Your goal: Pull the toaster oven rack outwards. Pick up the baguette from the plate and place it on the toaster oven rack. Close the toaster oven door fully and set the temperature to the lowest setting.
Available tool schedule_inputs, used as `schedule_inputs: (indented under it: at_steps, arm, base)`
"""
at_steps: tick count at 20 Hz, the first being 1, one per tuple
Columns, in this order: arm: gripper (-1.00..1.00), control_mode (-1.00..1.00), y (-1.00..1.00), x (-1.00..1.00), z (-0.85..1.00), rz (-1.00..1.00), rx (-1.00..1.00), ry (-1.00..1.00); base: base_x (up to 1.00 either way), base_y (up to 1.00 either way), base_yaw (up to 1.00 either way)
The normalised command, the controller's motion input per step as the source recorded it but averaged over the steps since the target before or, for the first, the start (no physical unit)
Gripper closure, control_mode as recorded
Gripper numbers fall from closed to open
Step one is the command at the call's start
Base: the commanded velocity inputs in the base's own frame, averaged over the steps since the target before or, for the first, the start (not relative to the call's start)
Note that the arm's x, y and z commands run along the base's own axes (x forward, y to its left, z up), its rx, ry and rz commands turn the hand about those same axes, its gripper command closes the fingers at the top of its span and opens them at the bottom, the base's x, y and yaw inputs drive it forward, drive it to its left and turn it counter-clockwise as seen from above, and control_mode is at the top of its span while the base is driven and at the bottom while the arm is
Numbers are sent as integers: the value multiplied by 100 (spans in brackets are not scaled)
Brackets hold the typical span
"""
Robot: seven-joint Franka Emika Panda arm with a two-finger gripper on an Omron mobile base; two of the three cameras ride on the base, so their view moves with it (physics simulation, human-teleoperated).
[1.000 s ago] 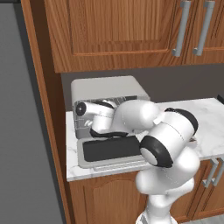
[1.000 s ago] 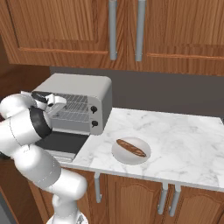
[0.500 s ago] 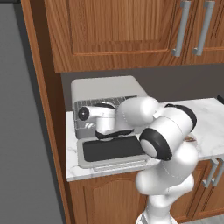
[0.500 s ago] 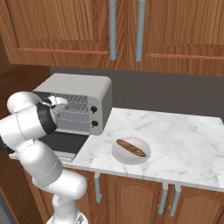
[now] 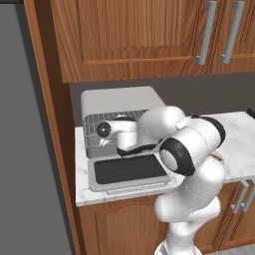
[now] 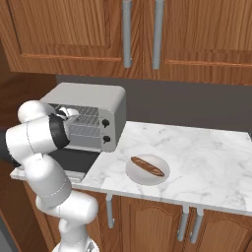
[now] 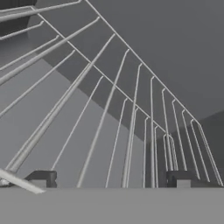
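Toaster oven (image 6: pixel 93 101): boxy light-grey shell, rounded top corners, two small black knobs on the right front panel. It stands at the left end of the white marble-veined surface (image 6: pixel 197 157), under brown wood cabinets with silver bar handles.

Toaster oven door (image 5: pixel 130 169): dropped flat, lying out in front of the cavity. Grey frame, large dark glass pane facing up, thin silver handle along its near edge.

Toaster oven rack (image 7: pixel 109 127): thin silver wire grid. In the hand view, long parallel wires fan across the picture over smooth grey cavity walls. In the left base view the grid (image 5: pixel 94 124) shows in the oven mouth behind the arm's wrist.

Tool (image 7: pixel 111 179): at the cavity mouth, pointed into the oven. Its two small dark fingertips (image 7: pixel 43 178) stand wide apart, with rack wires between them; nothing is held. Whether a tip touches a wire cannot be told.

Baguette (image 6: pixel 147 166): slim, elongated, brown-orange loaf, lying diagonally on the plate (image 6: pixel 134 172).

Plate: round, shallow, plain off-white, on the surface to the right of the oven, apart from it.
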Motion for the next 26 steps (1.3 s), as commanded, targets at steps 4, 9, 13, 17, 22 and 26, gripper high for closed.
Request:
schedule_inputs:
  at_steps: [4,9,13,17,22,26]
  arm:
    - [100,-100,6,11,-28,4,0,0]
    - [100,-100,5,-1,-25,0,0,10]
    - [100,-100,0,-16,-23,0,0,28]
    - [100,-100,1,-34,-31,0,0,35]
    - [100,-100,0,-70,-40,0,1,31]
    - [100,-100,0,-89,-42,0,1,28]
  base:
    - [0,0,0]
    - [0,0,0]
    - [0,0,0]
    - [0,0,0]
    - [0,0,0]
    - [0,0,0]
